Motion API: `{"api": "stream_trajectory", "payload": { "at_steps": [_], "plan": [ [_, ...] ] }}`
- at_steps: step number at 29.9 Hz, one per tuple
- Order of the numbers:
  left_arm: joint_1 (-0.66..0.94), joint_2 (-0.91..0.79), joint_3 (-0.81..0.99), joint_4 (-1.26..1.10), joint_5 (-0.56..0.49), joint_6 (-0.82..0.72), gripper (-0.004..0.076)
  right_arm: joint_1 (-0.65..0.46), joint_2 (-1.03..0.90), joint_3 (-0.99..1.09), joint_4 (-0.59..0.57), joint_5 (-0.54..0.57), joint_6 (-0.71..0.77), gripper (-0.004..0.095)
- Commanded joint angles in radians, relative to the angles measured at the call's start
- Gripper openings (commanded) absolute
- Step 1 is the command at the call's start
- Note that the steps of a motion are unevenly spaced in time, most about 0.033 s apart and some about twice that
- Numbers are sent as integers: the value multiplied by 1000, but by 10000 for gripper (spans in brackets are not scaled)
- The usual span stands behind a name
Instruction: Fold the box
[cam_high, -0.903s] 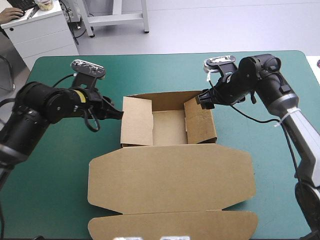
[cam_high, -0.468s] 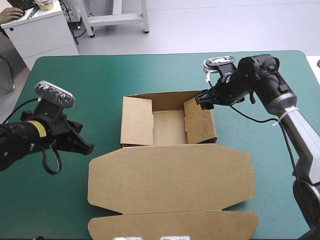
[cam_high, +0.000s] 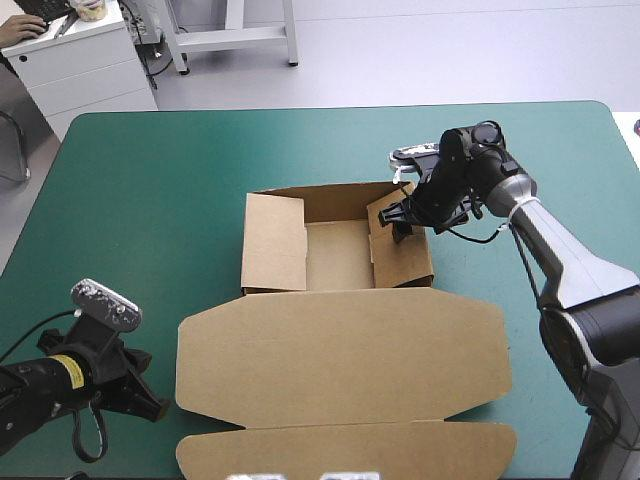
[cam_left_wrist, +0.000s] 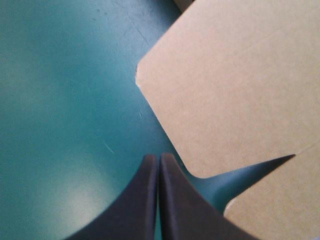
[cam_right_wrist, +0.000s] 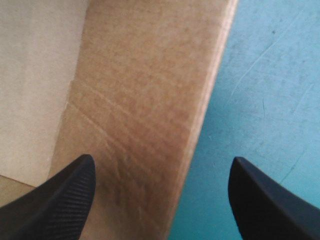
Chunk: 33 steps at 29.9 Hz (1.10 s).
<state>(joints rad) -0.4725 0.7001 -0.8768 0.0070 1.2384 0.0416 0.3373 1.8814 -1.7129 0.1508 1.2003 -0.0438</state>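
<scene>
The brown box (cam_high: 338, 255) lies mid-table as an open tray, side flaps leaning inward and the lid (cam_high: 340, 360) flat toward the near edge. My right gripper (cam_high: 396, 222) stands open over the right side flap (cam_high: 402, 250). In the right wrist view that flap (cam_right_wrist: 145, 100) lies between and ahead of the parted gripper (cam_right_wrist: 162, 195). My left gripper (cam_high: 158, 408) is shut and holds nothing, raised over the teal-green cover just left of the lid's near-left corner. The left wrist view shows this gripper (cam_left_wrist: 159, 167) pointing at the lid's rounded corner (cam_left_wrist: 235, 90).
The lid's front flap (cam_high: 345, 452) reaches the table's near edge. Teal-green cover (cam_high: 150, 200) stretches left of the box and behind it. A white cabinet (cam_high: 80, 60) stands beyond the far left corner.
My left arm has drawn back from the box's left wall to the near-left part of the table. My right gripper has shifted inward and lower over the right side flap.
</scene>
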Motion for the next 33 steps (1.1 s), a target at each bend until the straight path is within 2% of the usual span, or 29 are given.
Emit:
{"api": "stream_trajectory", "payload": {
  "at_steps": [1, 3, 5, 11, 19, 22, 25, 28, 33],
  "plan": [
    [-5, -46, 42, -7, -65, -24, -10, -3, -6, -30, 19, -19, -6, 642],
    [-5, -65, 59, -7, -65, -30, -10, -3, 11, -30, 19, -19, -6, 585],
    [-5, -76, 66, -7, -65, -30, -10, -3, 24, -30, 19, -23, -6, 487],
    [-5, -78, 68, -7, -95, -30, -10, -3, 29, -30, 17, -35, -10, -4],
    [-5, -78, 68, -7, -106, -30, -10, -4, 24, -48, -13, -42, -58, -20],
    [-5, -78, 75, -7, -120, -33, -10, -4, 24, -78, -74, -49, -58, -20],
    [-5, -78, 77, -7, -122, -42, -10, -7, 24, -122, -183, -60, -58, -20],
    [-5, -78, 77, -7, -122, -57, -10, -45, 24, -167, -256, -60, -58, -20],
    [-5, -78, 77, -7, -122, -57, -10, -207, 24, -223, -249, -64, -58, -20]
  ]
}}
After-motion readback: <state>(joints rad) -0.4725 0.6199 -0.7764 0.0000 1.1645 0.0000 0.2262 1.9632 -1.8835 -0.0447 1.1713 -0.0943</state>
